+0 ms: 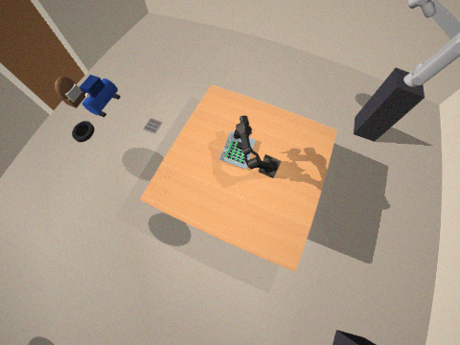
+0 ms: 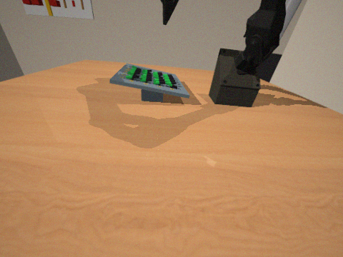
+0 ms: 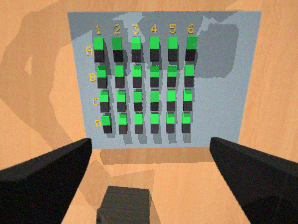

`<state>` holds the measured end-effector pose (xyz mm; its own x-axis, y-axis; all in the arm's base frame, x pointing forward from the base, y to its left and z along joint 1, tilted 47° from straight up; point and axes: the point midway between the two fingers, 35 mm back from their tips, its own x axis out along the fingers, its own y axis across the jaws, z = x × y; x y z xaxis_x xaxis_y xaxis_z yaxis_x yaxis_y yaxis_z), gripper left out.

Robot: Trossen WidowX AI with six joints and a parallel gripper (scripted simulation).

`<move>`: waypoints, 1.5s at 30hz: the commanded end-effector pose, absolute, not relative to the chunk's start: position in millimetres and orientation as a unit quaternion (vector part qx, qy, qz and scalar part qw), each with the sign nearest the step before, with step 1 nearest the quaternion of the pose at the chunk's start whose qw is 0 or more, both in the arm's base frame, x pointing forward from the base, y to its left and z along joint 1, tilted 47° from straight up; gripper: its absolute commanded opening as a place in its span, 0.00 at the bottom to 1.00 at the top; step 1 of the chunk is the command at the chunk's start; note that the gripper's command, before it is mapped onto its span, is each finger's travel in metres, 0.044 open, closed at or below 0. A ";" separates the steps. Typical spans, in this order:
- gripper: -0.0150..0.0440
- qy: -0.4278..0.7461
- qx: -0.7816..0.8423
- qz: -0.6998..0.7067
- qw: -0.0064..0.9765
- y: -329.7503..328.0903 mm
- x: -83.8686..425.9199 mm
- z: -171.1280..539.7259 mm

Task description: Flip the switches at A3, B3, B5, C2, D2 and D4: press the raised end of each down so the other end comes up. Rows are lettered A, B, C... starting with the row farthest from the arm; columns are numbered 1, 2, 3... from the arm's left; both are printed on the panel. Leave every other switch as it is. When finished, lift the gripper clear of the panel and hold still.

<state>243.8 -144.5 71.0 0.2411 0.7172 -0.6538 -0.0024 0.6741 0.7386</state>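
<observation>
Panel (image 3: 235, 80) labelled A–D; 1–6

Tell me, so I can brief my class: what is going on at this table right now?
A black robot arm is poised above a grey switch panel on a wooden table. The panel carries four lettered rows and six numbered columns of green-and-black rocker switches. The gripper hangs open above the panel's near edge, touching nothing, with its two dark fingers spread wide.
</observation>
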 end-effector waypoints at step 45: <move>0.25 0.539 0.308 0.241 0.746 -38.9 342.9 0.0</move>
<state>344.1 -39.8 1.9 0.3053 0.6883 -0.6581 -0.0379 0.6993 0.7138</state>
